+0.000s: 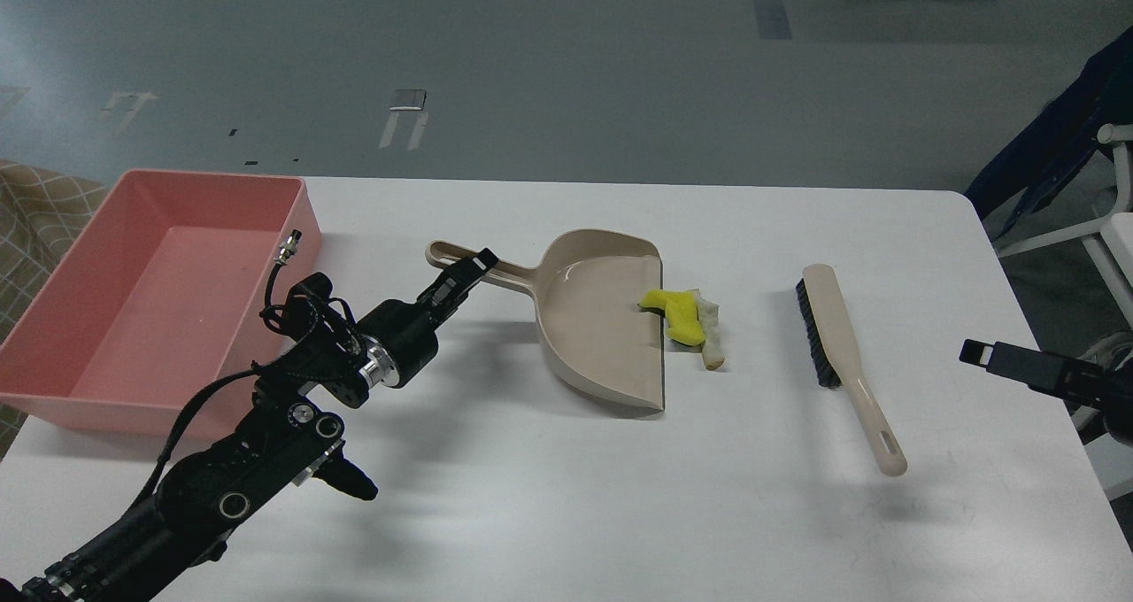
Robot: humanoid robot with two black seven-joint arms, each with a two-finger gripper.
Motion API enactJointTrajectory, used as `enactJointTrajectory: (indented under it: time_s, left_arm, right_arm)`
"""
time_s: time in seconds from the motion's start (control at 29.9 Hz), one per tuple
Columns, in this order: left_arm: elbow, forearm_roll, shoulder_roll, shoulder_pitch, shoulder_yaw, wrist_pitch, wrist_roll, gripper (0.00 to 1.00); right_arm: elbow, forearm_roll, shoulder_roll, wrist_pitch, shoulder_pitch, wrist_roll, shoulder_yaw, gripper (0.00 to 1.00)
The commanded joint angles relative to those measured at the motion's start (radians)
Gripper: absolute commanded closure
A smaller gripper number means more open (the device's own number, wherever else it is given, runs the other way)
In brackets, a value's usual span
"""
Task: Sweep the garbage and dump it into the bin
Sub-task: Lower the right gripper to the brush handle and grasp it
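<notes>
Garbage, a yellow spongy piece (673,312) lying on a whitish crusted slice (708,336), sits on the white bench (566,496) at the open right edge of the beige dustpan (602,319), with the pink bin (150,292) at the far left and the brush (845,354) lying to the right. Left end effector (469,273) reaches from the near left to the dustpan's handle, touching it, though I cannot tell how far its fingers are spread. Right end effector (974,352) hovers at the right edge, dark and edge-on, its opening impossible to judge.

Dustpan (595,319) between bin (53,301) and brush (845,354)
</notes>
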State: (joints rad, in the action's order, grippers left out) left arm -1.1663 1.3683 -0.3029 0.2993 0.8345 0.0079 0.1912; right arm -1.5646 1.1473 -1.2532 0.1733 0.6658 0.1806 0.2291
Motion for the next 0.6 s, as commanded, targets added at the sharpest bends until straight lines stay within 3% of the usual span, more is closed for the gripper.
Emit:
enactJointTrajectory:
  time_s: [0.0,0.3,0.57]
  left_arm:
    - [-0.006,-0.001,0.001,0.0,0.0,0.0,0.001,1.0]
    - [-0.019,-0.001,0.001,-0.002,0.0,0.0,-0.001,1.0]
    - [-0.021,-0.001,0.001,-0.003,0.0,0.001,-0.001,1.0]
  right_arm:
    - [0.003,0.011,0.046,0.0,-0.003,-0.032,-0.002,0.0]
    - [0.015,0.06,0.147,-0.001,-0.018,-0.09,-0.004,0.01]
    - [0.052,0.074,0.198,-0.001,-0.023,-0.105,-0.004,0.02]
